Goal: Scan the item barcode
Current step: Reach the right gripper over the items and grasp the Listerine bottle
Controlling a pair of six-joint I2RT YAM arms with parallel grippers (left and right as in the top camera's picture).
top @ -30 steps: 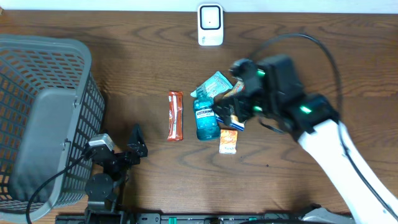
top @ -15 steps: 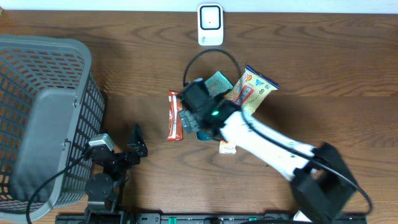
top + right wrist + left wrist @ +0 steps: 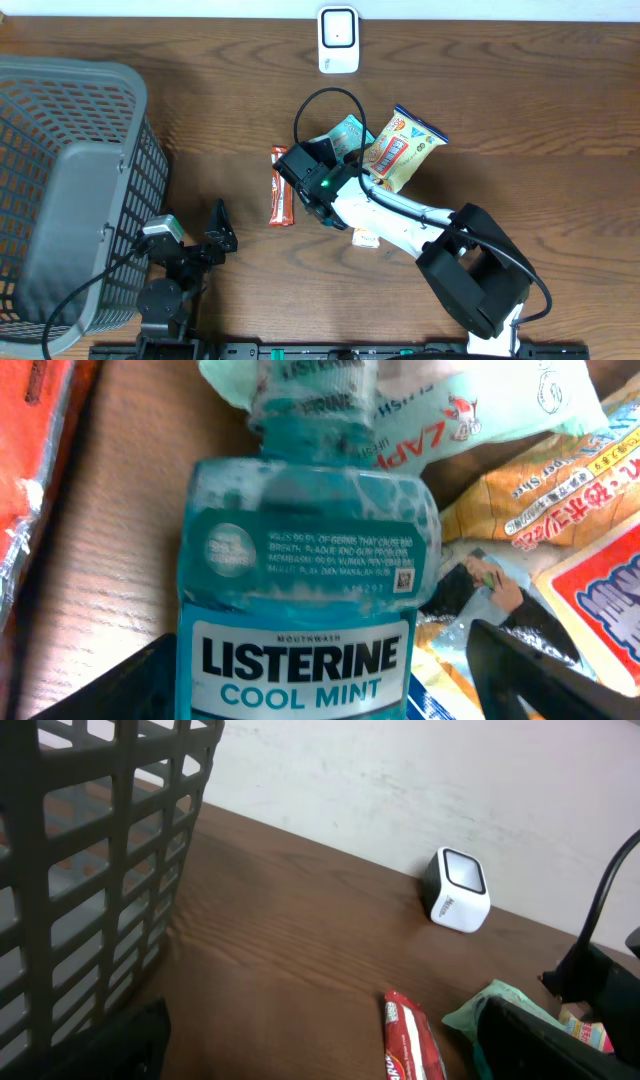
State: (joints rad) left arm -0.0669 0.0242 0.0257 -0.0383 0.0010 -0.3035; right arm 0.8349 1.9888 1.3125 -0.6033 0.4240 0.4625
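Observation:
A teal Listerine Cool Mint mouthwash bottle (image 3: 300, 590) lies flat on the table with its cap pointing away. My right gripper (image 3: 312, 678) is open and straddles the bottle's lower body, one dark finger (image 3: 110, 685) on its left and the other on its right, with a gap on the right side. Seen from overhead, the right gripper (image 3: 312, 188) covers most of the bottle. The white barcode scanner (image 3: 338, 40) stands at the table's far edge. My left gripper (image 3: 220, 232) rests open near the basket, holding nothing.
A red snack bar (image 3: 281, 190) lies just left of the bottle. A mint-green pouch (image 3: 350, 130), a yellow snack bag (image 3: 402, 148) and a small orange packet (image 3: 367, 238) crowd around it. A grey plastic basket (image 3: 60, 180) fills the left side.
My right arm has swung left across the pile and come down over the mouthwash bottle, uncovering the yellow snack bag. The left arm has not moved.

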